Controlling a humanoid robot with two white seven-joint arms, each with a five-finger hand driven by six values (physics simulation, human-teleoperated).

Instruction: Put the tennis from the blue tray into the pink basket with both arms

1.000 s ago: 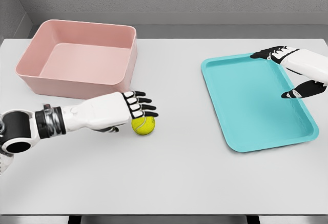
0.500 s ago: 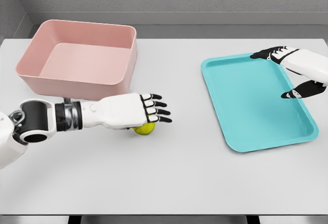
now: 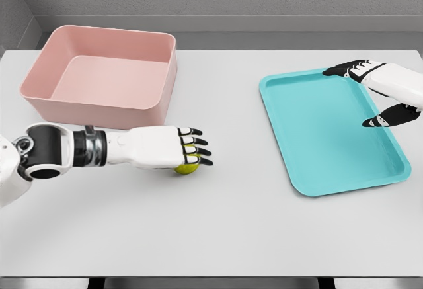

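Sitting directly under left hand: yellow-green fuzzy tennis ball, just in front of pink plastic basket; fingers draping over, grip unconfirmed.

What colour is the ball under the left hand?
Yellow-green, seen in the head view: the ball peeks out beneath the left hand.

Both arms are glossy white shells with black trim. The left arm has a chunky white elbow housing with a dark round joint cap, then a black wrist section ringed with a couple of silvery metal bands (looks like a collar) before the smooth white forearm shell. The left hand has a white back and white finger segments with black joints and black tips. The right hand shows the same white casing with black fingers.
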